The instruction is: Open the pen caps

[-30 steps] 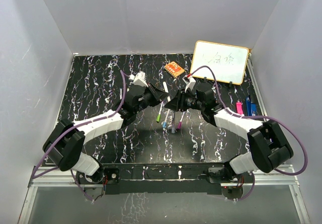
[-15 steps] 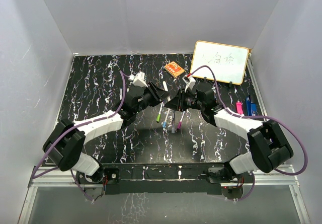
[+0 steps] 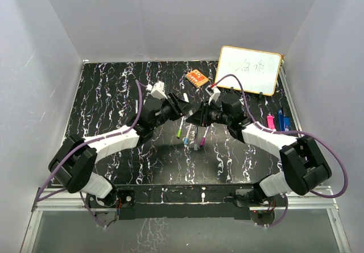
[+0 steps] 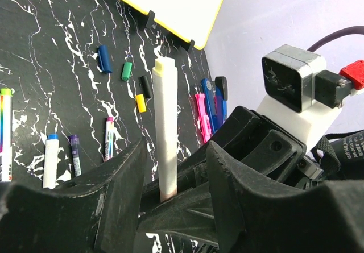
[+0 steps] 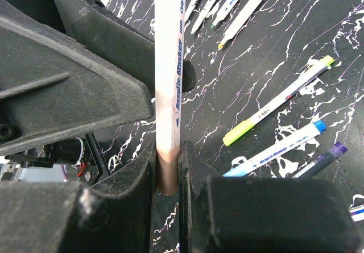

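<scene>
Looking at the wrist views, the right gripper [image 5: 168,173] is clamped tight on one end of a white marker [image 5: 169,65]. The left gripper [image 4: 170,168] has its jaws spread either side of the other end, gaps showing. A blue cap [image 4: 104,58], green cap [image 4: 126,71], black cap [image 4: 147,86] and yellow cap [image 4: 140,103] lie loose on the table [image 4: 68,31], around 11 o'clock from that marker, just below the whiteboard [image 4: 170,3].

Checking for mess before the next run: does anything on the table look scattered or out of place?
Four caps lie loose and scattered near the whiteboard: blue cap, green cap, black cap, yellow cap. Nothing looks spilled or broken. The right pincer clamps a white marker.
</scene>
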You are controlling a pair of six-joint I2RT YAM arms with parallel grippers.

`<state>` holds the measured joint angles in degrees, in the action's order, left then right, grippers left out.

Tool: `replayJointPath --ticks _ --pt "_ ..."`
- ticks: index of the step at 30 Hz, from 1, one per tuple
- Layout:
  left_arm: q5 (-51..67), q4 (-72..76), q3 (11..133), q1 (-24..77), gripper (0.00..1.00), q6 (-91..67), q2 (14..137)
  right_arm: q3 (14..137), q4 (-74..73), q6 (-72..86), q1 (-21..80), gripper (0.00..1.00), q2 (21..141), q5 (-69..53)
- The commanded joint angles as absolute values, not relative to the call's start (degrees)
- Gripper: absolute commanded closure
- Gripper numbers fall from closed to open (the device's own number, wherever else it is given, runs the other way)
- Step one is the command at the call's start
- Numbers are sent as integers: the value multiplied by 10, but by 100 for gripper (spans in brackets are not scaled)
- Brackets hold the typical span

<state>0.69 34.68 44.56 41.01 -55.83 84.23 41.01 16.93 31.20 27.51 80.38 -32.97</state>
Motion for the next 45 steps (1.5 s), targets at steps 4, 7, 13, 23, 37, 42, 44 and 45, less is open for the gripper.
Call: replayJointPath --ticks 4,7,13,23,37,42,44,45 --pt "21 374 479 407 56 -544 859 402 188 294 278 100 773 -346" --pt "24 385 480 406 57 -549 866 400 187 292 279 100 768 -352" --pt "25 393 484 406 70 -550 870 399 184 288 278 100 768 -357" --pt "0 390 475 402 100 -549 856 396 177 288 279 100 772 -352" --pt "-80 281 520 295 100 -441 801 395 130 257 301 100 799 -376" --pt "-79 270 569 241 100 -414 834 398 110 249 313 100 793 -375" --pt "-69 276 585 225 100 -410 849 393 111 247 316 100 789 -371" --pt "-64 280 591 217 100 -412 854 392 110 246 316 100 788 -370"
